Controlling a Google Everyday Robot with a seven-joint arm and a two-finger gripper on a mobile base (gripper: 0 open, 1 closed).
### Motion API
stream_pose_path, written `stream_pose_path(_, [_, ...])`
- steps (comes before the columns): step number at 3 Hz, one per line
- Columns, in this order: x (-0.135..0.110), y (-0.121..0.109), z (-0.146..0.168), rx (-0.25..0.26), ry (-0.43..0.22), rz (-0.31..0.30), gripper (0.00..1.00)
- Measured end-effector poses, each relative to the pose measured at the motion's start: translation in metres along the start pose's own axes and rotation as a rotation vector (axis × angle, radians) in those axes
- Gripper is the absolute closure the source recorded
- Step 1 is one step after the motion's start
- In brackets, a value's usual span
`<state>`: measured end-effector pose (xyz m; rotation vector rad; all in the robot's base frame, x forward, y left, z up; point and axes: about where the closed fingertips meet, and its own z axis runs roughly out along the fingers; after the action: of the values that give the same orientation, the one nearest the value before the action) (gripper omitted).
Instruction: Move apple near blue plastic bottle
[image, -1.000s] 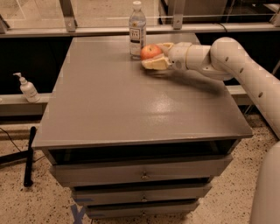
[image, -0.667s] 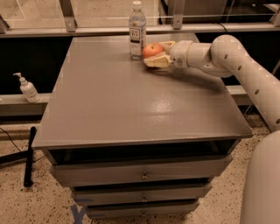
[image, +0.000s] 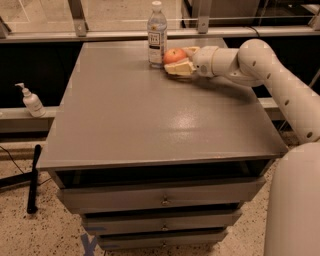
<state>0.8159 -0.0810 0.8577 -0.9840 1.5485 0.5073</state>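
The red-orange apple (image: 173, 54) sits between the two tan fingers of my gripper (image: 176, 60) at the far end of the grey table (image: 150, 115). The gripper is opening around the apple, with one finger (image: 179, 68) in front of it and the other behind it. The clear blue plastic bottle (image: 157, 35), with a white cap and label, stands upright just left of the apple, almost touching it. My white arm (image: 260, 70) reaches in from the right.
A white pump dispenser (image: 31, 101) stands on a low ledge left of the table. A metal rail (image: 115, 35) and glass panels run behind the table's far edge. Drawers (image: 162, 200) sit under the tabletop. A black handle (image: 33, 177) lies on the floor.
My gripper has begun to open, and the apple has hardly moved. The bottle has not moved.
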Motion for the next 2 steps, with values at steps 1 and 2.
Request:
stream_pose_path(1, [0.0071,0.0005,0.0062,-0.006,0.003,0.019,0.12])
stream_pose_path(2, [0.0117,0.0022,0.0101,-0.013,0.006,0.033,0.0])
